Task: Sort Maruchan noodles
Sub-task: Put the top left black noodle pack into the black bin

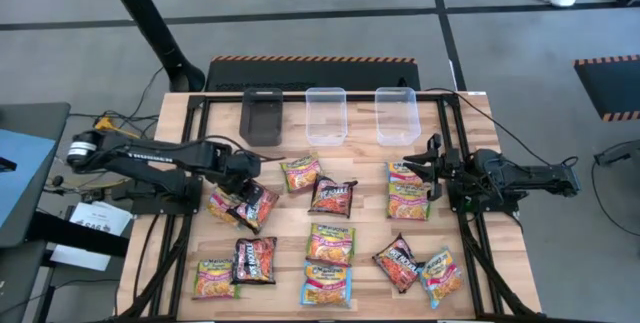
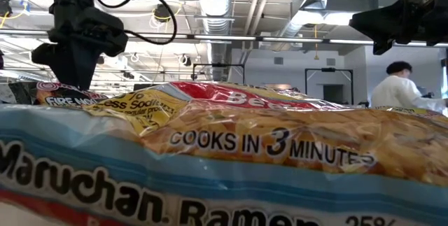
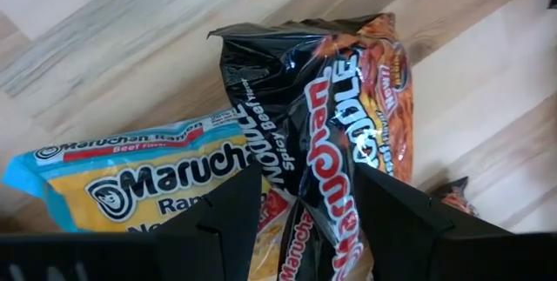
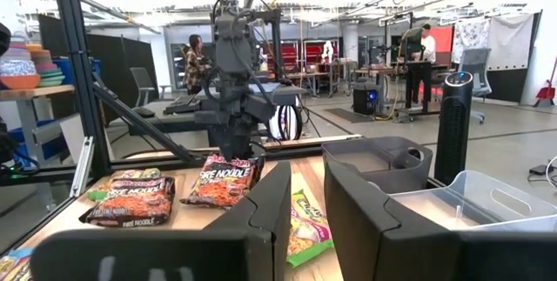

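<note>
About a dozen Maruchan packets lie flat on the wooden table (image 1: 365, 218). My left gripper (image 1: 243, 185) points down at the table's left side and is part open over a dark maroon packet (image 3: 335, 116). That packet lies partly over a blue-edged packet (image 3: 130, 181). In the high view the dark packet (image 1: 257, 206) is beside an orange one (image 1: 222, 204). My right gripper (image 1: 433, 171) is open and empty, held level above the table's right side near two green-edged packets (image 1: 407, 188). One blue-edged packet (image 2: 224, 163) fills the low view. My left gripper has its two fingers apart above one crumpled end (image 3: 324, 229) of the dark packet. The fingers (image 3: 231, 220) come from above, pointing down. The packet's far end (image 3: 296, 37) reaches away over the table, and its wrapper is creased.
A black box (image 1: 263, 116) and two clear plastic tubs (image 1: 326, 115) (image 1: 396, 113) stand along the table's far edge. Other packets lie at the middle (image 1: 333, 196) and near edge (image 1: 327, 283). Black frame rails (image 1: 455, 133) run along the table's sides. A person (image 2: 395, 86) stands in the room behind.
</note>
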You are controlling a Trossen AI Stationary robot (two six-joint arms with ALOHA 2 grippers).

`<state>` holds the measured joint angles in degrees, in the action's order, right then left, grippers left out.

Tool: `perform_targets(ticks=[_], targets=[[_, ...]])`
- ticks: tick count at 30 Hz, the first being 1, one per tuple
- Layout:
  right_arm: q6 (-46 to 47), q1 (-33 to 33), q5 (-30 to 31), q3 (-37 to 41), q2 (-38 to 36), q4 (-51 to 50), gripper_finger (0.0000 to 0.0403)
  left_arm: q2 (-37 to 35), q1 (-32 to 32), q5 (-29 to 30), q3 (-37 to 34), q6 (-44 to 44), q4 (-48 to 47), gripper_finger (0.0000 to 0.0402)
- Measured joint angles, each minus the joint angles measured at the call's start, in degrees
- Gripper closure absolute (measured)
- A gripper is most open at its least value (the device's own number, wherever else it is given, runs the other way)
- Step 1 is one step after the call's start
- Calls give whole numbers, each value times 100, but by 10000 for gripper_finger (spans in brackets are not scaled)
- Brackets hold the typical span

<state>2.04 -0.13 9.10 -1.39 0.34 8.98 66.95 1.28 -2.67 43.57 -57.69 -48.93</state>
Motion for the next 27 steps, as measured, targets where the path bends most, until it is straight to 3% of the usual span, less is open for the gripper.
perform_targets(ticks=[21,27], targets=[[94,1,29,0,2,-2,303,483,0,-208,0,476,405,231],[96,1,153,0,-1,3,303,540,0,-212,0,622,368,272]])
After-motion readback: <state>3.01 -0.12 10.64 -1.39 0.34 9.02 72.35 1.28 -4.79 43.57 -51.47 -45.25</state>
